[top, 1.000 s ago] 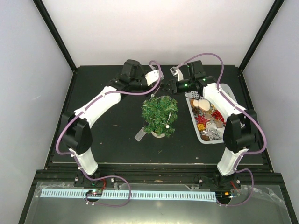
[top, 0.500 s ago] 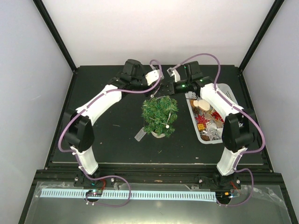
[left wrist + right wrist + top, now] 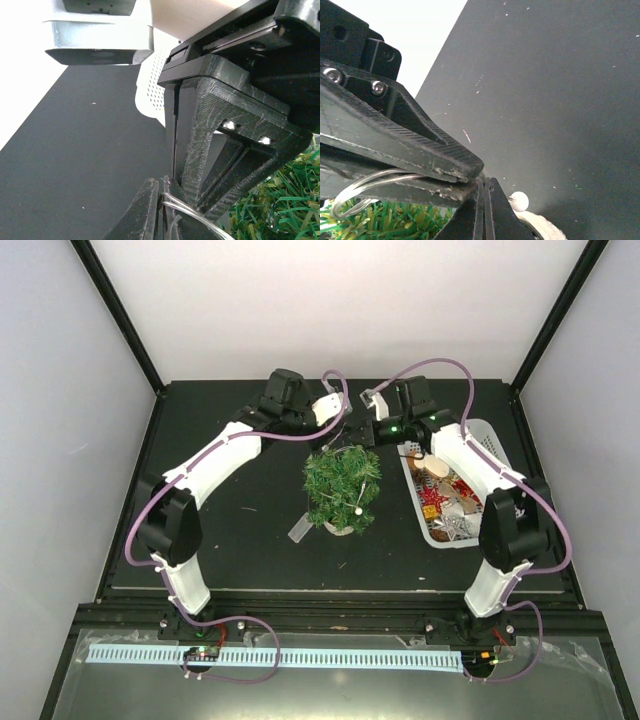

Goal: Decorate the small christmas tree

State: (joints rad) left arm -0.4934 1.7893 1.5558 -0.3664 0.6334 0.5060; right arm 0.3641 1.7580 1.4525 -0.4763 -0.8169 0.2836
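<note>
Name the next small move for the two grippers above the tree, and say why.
Probably draw the right gripper away to the right, pulling the thin wire loop out between the grippers. Left gripper and right gripper both look shut on the loop, meeting just above the tree's far side, needles right below.
</note>
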